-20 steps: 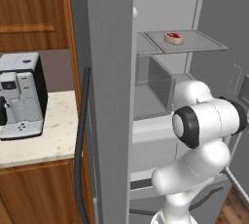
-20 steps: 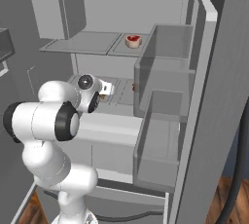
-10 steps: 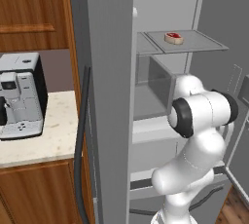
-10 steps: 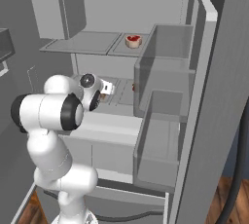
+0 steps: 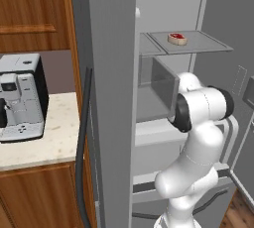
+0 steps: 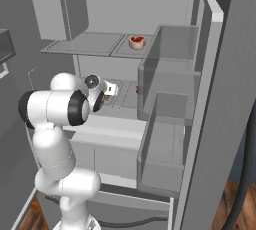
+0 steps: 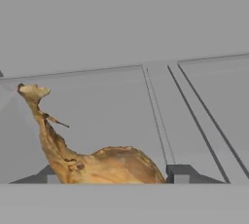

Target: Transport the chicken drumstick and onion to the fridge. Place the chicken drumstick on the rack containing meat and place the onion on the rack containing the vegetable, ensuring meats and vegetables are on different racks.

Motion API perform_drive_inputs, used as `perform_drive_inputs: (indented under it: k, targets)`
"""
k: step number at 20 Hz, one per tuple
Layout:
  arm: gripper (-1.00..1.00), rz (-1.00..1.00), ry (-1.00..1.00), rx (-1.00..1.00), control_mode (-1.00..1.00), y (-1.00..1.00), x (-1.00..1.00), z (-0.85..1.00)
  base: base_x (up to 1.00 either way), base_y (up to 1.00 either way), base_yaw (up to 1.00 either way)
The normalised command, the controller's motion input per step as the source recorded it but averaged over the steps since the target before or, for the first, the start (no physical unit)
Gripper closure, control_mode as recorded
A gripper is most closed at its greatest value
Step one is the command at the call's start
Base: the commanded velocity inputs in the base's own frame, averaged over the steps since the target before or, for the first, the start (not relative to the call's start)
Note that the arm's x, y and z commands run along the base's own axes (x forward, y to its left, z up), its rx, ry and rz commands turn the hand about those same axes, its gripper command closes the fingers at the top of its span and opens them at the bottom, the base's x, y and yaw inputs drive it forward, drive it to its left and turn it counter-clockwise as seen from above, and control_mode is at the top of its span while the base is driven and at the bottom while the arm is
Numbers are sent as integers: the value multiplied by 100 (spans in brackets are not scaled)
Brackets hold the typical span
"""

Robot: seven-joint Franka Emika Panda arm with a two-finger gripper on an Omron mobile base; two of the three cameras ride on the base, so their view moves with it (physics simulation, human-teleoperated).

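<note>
The arm (image 6: pixel 55 119) reaches into the open fridge (image 5: pixel 114 98), elbow bent mid-frame, nearer the middle shelf than a second ago. In the hand view's lower left, one drumstick (image 7: pixel 92 162) is held over that shelf between the two fingertips (image 7: pixel 181 173); jaws part open. One meat piece (image 5: pixel 177 38) sits on the upper shelf.

brown chicken drumstick (image 7: pixel 92 157) is held over a pale fridge (image 5: pixel 114 98) shelf, bone end raised.
</note>
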Motion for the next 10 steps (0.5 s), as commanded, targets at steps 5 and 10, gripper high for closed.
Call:
perform_drive_inputs:
  k: [5, 10]
  targets:
    - [100, 0, 0, 0, -100, 3, 28, -21, 0, 0, 0]
    - [-100, 0, 0, 0, -100, 15, 8, -29, 0, 0, 0]
